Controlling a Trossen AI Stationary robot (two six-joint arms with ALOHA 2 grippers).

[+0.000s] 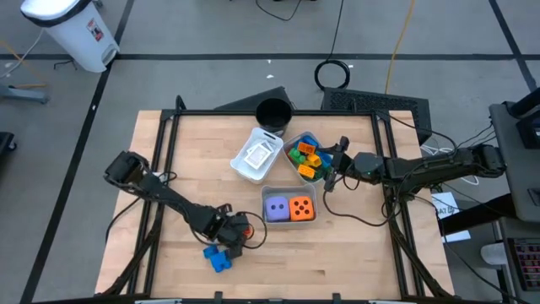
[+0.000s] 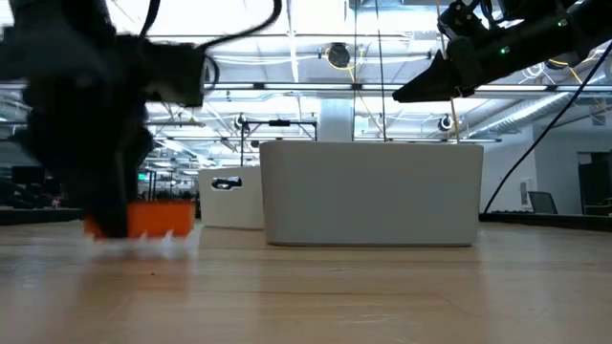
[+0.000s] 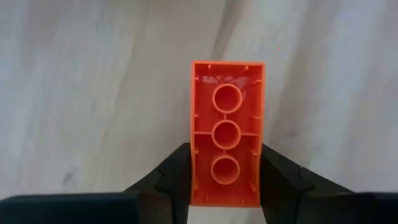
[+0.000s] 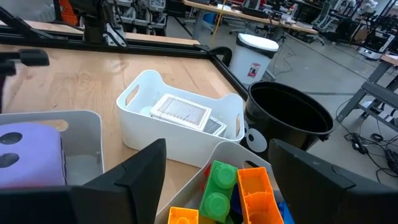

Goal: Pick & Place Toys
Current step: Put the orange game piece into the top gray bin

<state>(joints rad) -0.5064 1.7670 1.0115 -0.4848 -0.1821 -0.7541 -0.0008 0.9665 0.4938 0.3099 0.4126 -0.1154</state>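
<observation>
A: Step in hand?
B: Pick phase. Left gripper [image 3: 225, 190] down at the table's [image 1: 186, 160] near edge, left of centre, fingers [image 3: 166, 180] closed on an orange block [image 3: 226, 133]; block lies hollow side up, pads touching both long sides. Looks gripped, just lifted off the table.
A: Other toys?
B: Blue blocks [image 1: 217, 257] loose on the wood just beside that gripper, nearer side. Rest sorted: coloured blocks in the far-right tray [image 1: 284, 163], purple die [image 1: 276, 208] & orange die [image 1: 302, 208] in the near tray [image 1: 289, 223], white tiles [image 1: 257, 153] in the white tray [image 1: 240, 169]. Black cup [image 1: 273, 112] beyond the trays.
A: Right gripper [image 4: 219, 163]?
B: Hovers above the block tray's right side, jaws apart, holding nothing. Waiting.
A: Next move?
B: Prob. firm up grip, lift higher, carry a short way right to the near tray. Then back for the blues.
A: Writing, brands?
B: None legible. Label on the white bin [image 1: 70, 29] far left on the floor, can't read. Dice show dots only.
</observation>
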